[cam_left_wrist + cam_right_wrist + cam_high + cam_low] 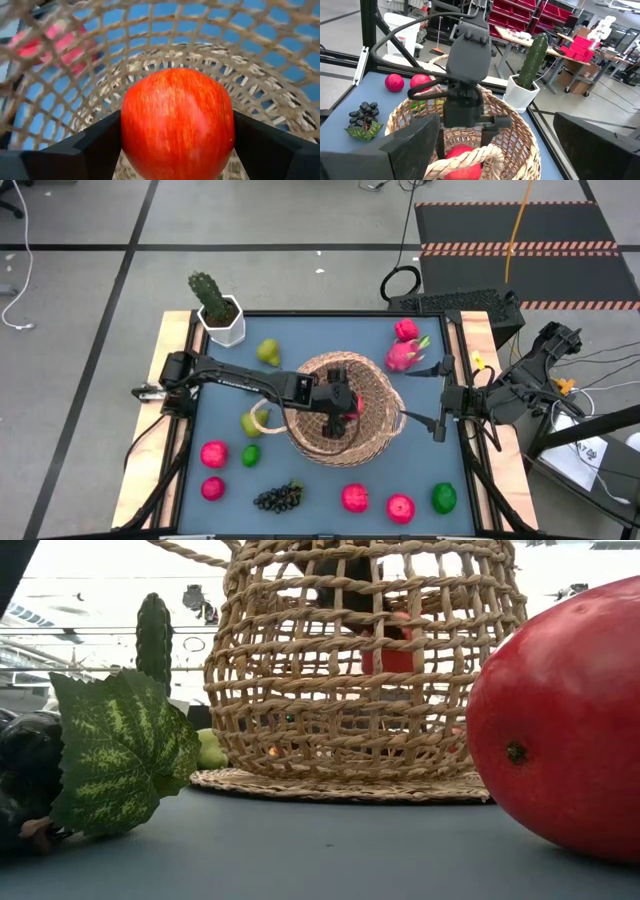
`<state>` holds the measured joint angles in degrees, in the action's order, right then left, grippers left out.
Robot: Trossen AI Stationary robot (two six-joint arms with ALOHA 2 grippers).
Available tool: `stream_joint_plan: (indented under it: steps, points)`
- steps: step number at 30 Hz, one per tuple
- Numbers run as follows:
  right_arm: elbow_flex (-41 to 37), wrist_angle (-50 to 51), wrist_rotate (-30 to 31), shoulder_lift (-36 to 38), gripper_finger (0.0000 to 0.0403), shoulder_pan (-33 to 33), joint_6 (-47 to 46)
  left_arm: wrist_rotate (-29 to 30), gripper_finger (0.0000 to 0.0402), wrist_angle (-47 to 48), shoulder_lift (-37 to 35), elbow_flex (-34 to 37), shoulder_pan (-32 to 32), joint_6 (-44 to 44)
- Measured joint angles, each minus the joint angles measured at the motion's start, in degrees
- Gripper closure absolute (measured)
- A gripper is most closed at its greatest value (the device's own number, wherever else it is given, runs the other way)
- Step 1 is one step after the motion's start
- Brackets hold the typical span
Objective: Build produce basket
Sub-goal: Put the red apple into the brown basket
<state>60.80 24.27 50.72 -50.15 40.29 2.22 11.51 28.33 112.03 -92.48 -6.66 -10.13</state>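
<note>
The tan wicker basket (340, 412) stands in the middle of the table; it also shows in the low view (360, 670). My left gripper (345, 410) reaches down into it, shut on a red apple (177, 125). The right wrist view shows the same gripper (465, 125) and apple (462, 162) inside the basket (520, 130). My right gripper (441, 395) is open and empty, just right of the basket. Other produce lies on the table around the basket. My left gripper pinches the red apple between its two fingers (95, 145), on two opposite sides (130, 135). The fingers come from above, pointing down into the basket. Seen through the weave in the low view, the apple (390, 655) hangs clear above the basket's floor.
A potted cactus (218, 308) stands at the far left. Pears (268, 352), a lime (251, 455) and red apples (214, 453) lie left of the basket. Dragon fruit (403, 352) lie far right. Grapes (280, 498), red fruits (354, 498) and a lime (444, 498) lie along the near edge.
</note>
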Motion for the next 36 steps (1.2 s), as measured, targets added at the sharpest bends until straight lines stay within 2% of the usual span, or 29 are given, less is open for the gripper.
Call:
stream_joint_plan:
  steps: [16, 25, 36]
  points:
    - [0.0, 0.0, 0.0, 0.0, 0.0019, 0.0, 0.1, 0.2, 0.0069, 3.4, 1.3, 0.1, 0.3, 3.9]
    - [0.0, 0.0, 0.0, 0.0, 0.0019, 0.0, 0.1, 0.3, 0.0045, 5.8, 2.1, 0.0, 0.6, 6.1]
    - [0.0, 0.0, 0.0, 0.0, 0.0019, 0.0, 0.2, 0.5, 0.0053, 5.5, 3.1, 0.1, 0.6, 6.2]
